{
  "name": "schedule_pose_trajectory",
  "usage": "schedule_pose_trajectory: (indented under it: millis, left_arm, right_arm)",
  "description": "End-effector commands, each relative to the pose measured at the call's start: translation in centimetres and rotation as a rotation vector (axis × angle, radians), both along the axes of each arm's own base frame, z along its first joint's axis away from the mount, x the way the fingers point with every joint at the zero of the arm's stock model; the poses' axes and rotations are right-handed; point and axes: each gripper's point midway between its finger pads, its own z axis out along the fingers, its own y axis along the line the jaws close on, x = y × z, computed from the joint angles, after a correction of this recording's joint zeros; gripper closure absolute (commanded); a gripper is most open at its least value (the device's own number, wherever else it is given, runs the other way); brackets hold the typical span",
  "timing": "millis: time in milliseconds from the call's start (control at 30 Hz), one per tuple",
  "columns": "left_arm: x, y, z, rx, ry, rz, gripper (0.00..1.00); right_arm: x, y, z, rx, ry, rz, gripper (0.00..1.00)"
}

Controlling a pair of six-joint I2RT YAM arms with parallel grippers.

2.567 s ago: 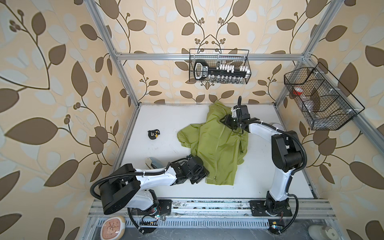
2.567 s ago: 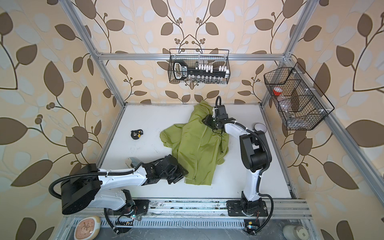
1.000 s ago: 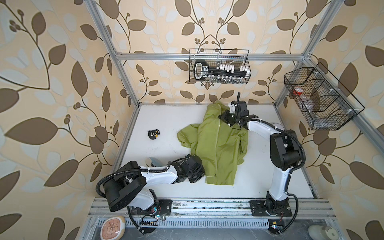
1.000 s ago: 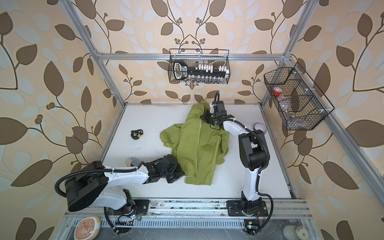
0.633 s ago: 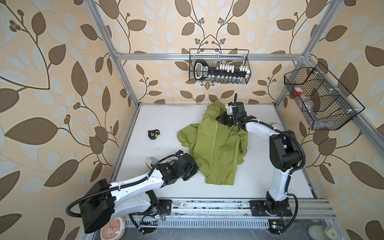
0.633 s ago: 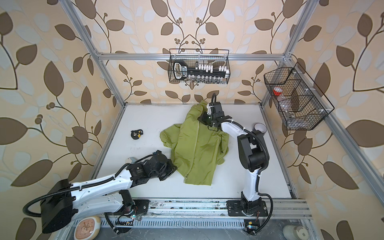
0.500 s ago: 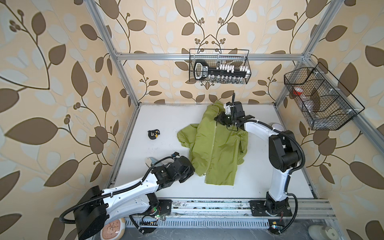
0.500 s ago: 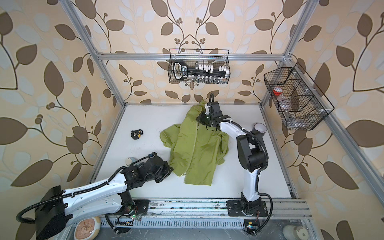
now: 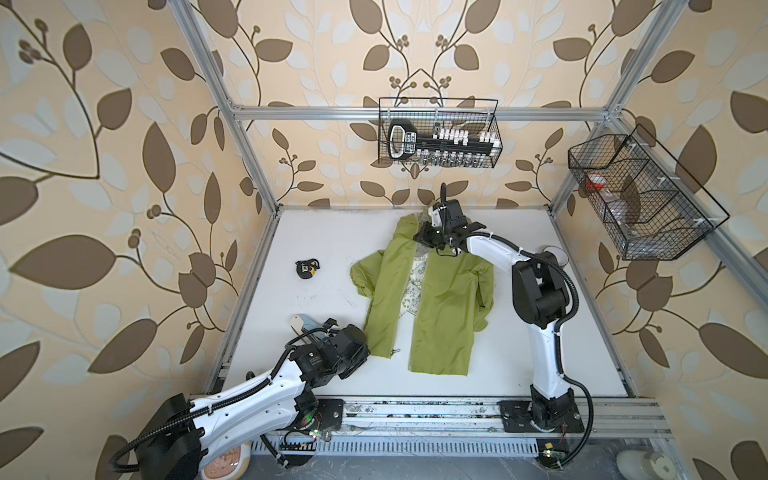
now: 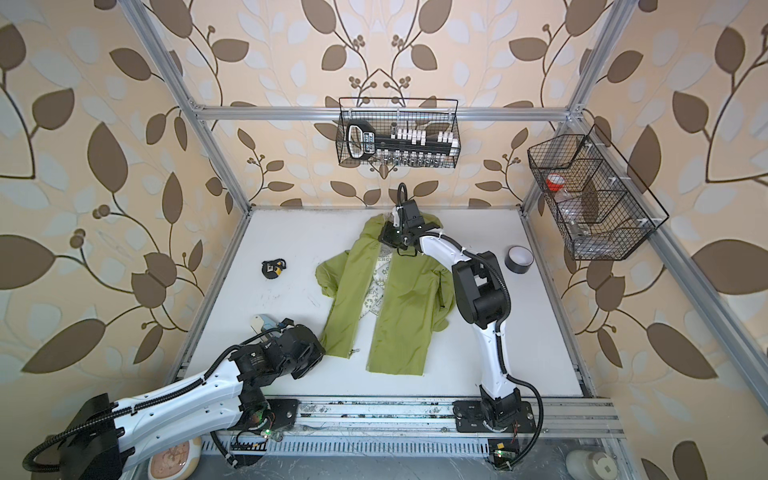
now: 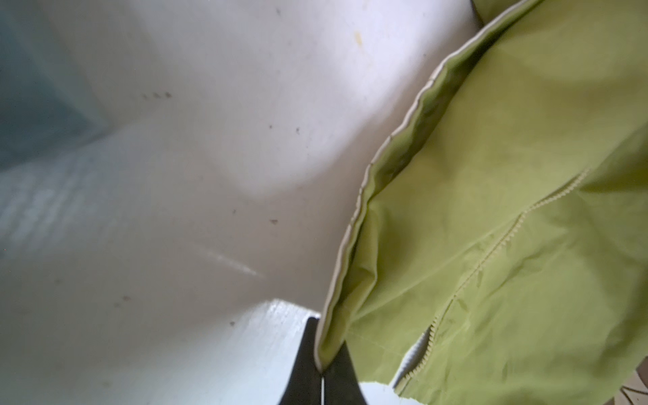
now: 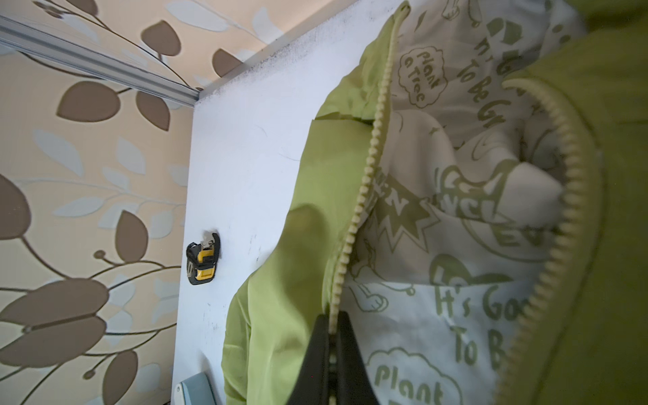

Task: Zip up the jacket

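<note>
Far to the left on the white table (image 9: 324, 232) lies a small black-and-yellow gadget (image 9: 307, 269), well apart from everything else. Nearer the front edge, the left gripper (image 11: 321, 371) has its fingers pressed together on the jacket (image 9: 440, 299) – pinching the pale-edged hem at the bottom outer corner of the panel that lies on the left in both top views. The jacket is spread flat along the middle of the table with its hood toward the back wall. Its two front panels lie apart in a narrow V, showing the pale printed lining (image 12: 438, 245), and the zipper pull (image 9: 394, 352) sits at the foot of the left-hand panel. Up by the collar the right gripper (image 12: 331, 336) is clamped on that same panel's row of zipper teeth (image 12: 364, 182). Right of the jacket, beyond the right arm, a roll of dark tape (image 10: 519, 258) rests on the table
</note>
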Motion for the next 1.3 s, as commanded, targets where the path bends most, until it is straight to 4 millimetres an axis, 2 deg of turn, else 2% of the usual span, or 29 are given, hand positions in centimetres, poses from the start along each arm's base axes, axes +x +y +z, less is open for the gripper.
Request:
schedule_pose_trajectory:
  millis: [0, 67, 100, 200, 300, 400, 533, 600, 700, 767, 900, 1033, 1100, 1167, 1267]
  left_arm:
    - [-0.4, 1.8, -1.5, 0.092, 0.039, 0.016, 0.96]
    - [-0.3, 2.0, -1.4, 0.106, 0.045, 0.014, 0.9]
    - [-0.3, 2.1, -1.3, 0.113, 0.046, 0.012, 0.79]
    - [0.0, 2.4, -0.5, 0.135, 0.038, 0.013, 0.6]
    - [0.2, 2.6, 0.7, 0.143, 0.013, 0.012, 0.38]
    - [0.5, 2.6, 2.1, 0.143, -0.021, -0.012, 0.34]
    - [1.1, 1.8, 4.7, 0.157, -0.071, -0.089, 0.34]
    - [1.5, 1.3, 6.1, 0.185, -0.095, -0.149, 0.38]
    - [2.2, -0.4, 7.8, 0.206, -0.121, -0.263, 0.41]
    - [2.6, -1.9, 8.1, 0.2, -0.116, -0.335, 0.44]
    - [3.7, -4.7, 7.7, 0.202, -0.097, -0.456, 0.51]
    - [4.5, -6.7, 7.4, 0.181, -0.094, -0.518, 0.54]
    - [5.0, -7.6, 7.0, 0.182, -0.083, -0.556, 0.53]
    - [5.5, -8.5, 5.7, 0.216, -0.048, -0.61, 0.45]
    - [5.8, -9.3, 4.4, 0.221, -0.028, -0.647, 0.44]
  right_arm:
    - [0.9, -0.4, -0.7, -0.057, 0.008, -0.005, 0.96]
    - [1.4, -0.7, -0.6, -0.065, 0.005, -0.008, 0.93]
    - [1.7, -0.9, -0.5, -0.069, 0.005, -0.006, 0.87]
    - [2.1, -1.6, 0.0, -0.097, 0.01, -0.008, 0.65]
    - [2.2, -2.5, 1.6, -0.102, -0.018, -0.008, 0.47]
    - [1.7, -3.4, 3.9, -0.091, -0.06, -0.004, 0.39]
    - [0.0, -4.9, 7.1, -0.077, -0.107, -0.012, 0.37]
    - [-1.6, -5.5, 8.1, -0.081, -0.123, -0.013, 0.4]
    - [-4.9, -5.3, 8.1, -0.079, -0.127, 0.018, 0.47]
    - [-7.5, -4.7, 6.9, -0.09, -0.114, 0.055, 0.51]
    - [-12.9, -3.9, 2.8, -0.134, -0.053, 0.098, 0.56]
    - [-16.4, -3.8, -0.5, -0.154, 0.003, 0.114, 0.59]
    - [-18.4, -3.7, -2.1, -0.177, 0.025, 0.131, 0.59]
    - [-20.7, -5.0, -5.0, -0.212, 0.067, 0.121, 0.58]
    - [-21.2, -6.6, -6.4, -0.245, 0.094, 0.093, 0.56]
